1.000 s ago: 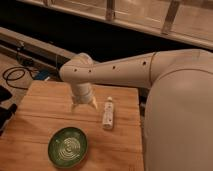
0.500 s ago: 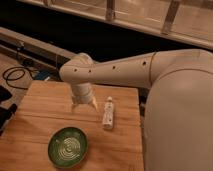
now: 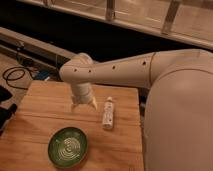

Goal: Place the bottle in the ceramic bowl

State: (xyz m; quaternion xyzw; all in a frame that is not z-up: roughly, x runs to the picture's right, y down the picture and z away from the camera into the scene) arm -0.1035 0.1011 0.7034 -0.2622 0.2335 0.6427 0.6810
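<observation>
The small white bottle (image 3: 107,113) lies on its side on the wooden table (image 3: 40,110), cap toward the far edge. The dark green ceramic bowl (image 3: 68,146) with pale rings sits near the table's front, to the left of the bottle and closer to me. My gripper (image 3: 84,102) hangs from the white arm just left of the bottle, well above the tabletop, behind the bowl. It holds nothing that I can see.
My large white arm (image 3: 175,100) fills the right side and covers the table's right edge. A black cable (image 3: 15,75) lies on the floor at far left. A dark rail (image 3: 35,45) and windows run along the back.
</observation>
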